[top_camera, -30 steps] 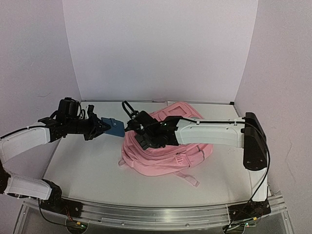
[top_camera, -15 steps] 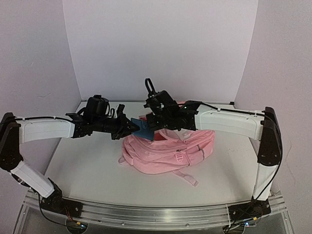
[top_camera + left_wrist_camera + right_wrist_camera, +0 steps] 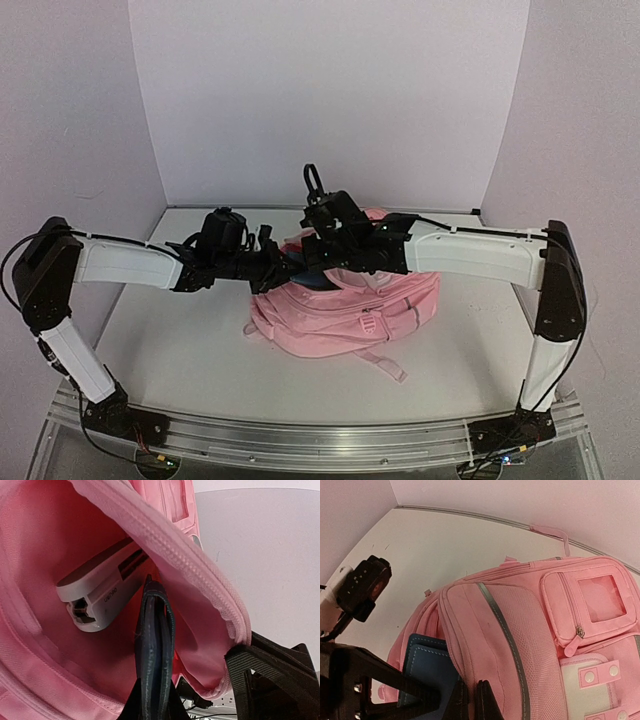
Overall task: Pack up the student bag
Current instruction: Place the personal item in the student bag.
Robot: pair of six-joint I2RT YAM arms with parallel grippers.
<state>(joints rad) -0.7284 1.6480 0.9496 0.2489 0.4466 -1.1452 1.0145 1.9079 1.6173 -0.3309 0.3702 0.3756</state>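
Progress: left pincer [image 3: 152,707], gripping the blue notebook [image 3: 151,630], has now slipped it inside the student bag [image 3: 530,630], right pincer [image 3: 469,700] clamped on its rim.

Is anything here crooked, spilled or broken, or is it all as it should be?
Nothing stands out. The student bag lies on the table, its mouth held open by the right gripper, while the left gripper holds a blue case partway inside. Nothing looks spilled or torn.

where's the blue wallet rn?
The wallet is in the left gripper, partway into the bag's open mouth at its left end, mid-table in the top view. Left wrist view shows it edge-on beside a white object inside.
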